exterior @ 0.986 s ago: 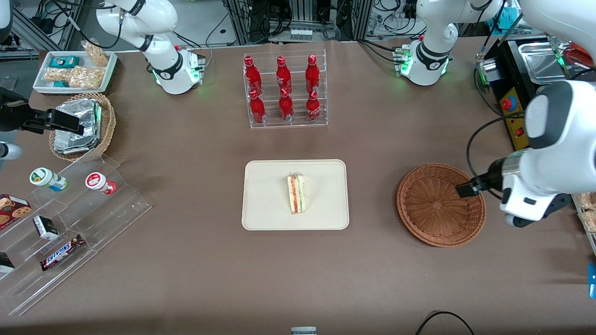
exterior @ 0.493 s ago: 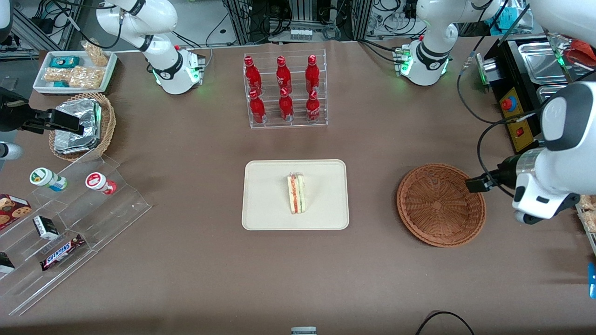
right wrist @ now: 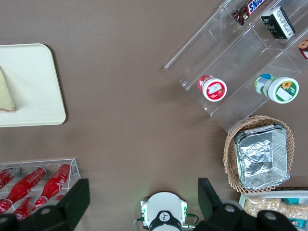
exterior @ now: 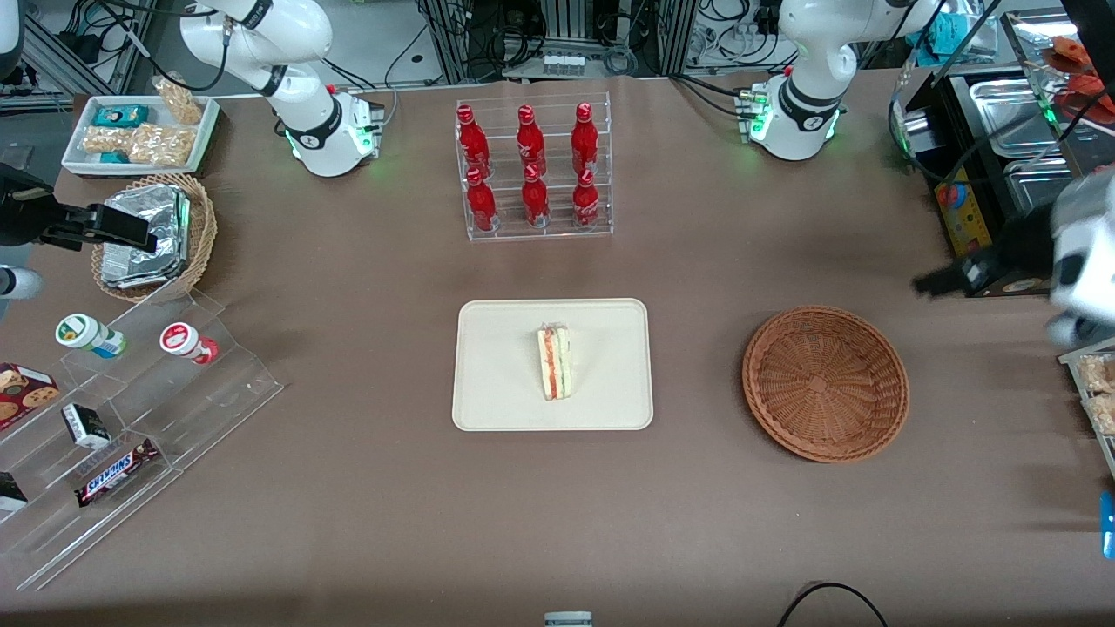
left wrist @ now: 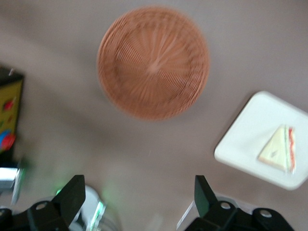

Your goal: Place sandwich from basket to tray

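Sandwich [exterior: 555,362] on tray [exterior: 496,392], frame centre. Basket [exterior: 824,381] lower right. Gripper [exterior: 932,284] at right edge, above table, jaws spread, holding nothing.

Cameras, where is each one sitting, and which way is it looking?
Front view: high up, facing both robots across the table; it sees the sandwich lying on the tray, the empty basket and the left arm's pincer raised above the table, farther from the camera than the basket.
Left wrist view: on the working arm, looking down at basket, tray and sandwich; its open fingers show.
Right wrist view: on the parked arm, looking down at the tray's corner.
All three share the tray.
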Robot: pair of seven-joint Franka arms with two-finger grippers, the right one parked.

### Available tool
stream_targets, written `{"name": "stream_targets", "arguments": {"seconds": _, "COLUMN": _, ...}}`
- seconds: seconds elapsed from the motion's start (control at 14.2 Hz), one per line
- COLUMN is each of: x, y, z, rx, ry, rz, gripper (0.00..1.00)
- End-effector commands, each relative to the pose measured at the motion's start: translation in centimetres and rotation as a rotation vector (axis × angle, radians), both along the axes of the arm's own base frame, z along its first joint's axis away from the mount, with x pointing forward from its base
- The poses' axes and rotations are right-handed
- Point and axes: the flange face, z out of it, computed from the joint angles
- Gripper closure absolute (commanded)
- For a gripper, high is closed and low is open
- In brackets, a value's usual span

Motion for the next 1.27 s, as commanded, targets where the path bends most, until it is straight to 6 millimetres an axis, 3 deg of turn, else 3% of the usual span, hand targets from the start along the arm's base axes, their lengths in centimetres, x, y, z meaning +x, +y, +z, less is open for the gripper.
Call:
{"name": "stream_targets", "arguments": {"seconds": 0.0, "x": -2.9, "y": -0.3, "z": 0.8, "rx": -0.009, "ry": 0.020, "rz": -0.012, "gripper": 0.00}}
{"name": "stream_targets", "arguments": {"seconds": 0.14, "x": -2.8, "y": -0.6, "z": 0.7, "rx": 0.021, "ry": -0.009, "rz": -0.022, "gripper": 0.00}}
{"name": "stream_targets", "arguments": {"seconds": 0.35, "x": -4.5, "y": -2.3, "z": -1.2, "rx": 0.110, "ry": -0.051, "rz": -0.058, "gripper": 0.00}}
{"name": "stream_targets", "arguments": {"seconds": 0.7, "x": -4.8, "y": -3.7, "z": -0.1, "rx": 0.113, "ry": -0.072, "rz": -0.083, "gripper": 0.00}}
{"name": "stream_targets", "arguments": {"seconds": 0.99, "x": -4.4, "y": -3.1, "z": -0.4, "rx": 0.160, "ry": -0.090, "rz": -0.090, "gripper": 0.00}}
{"name": "stream_targets", "arguments": {"seconds": 1.2, "x": -4.0, "y": -4.8, "z": -0.2, "rx": 0.184, "ry": -0.136, "rz": -0.144, "gripper": 0.00}}
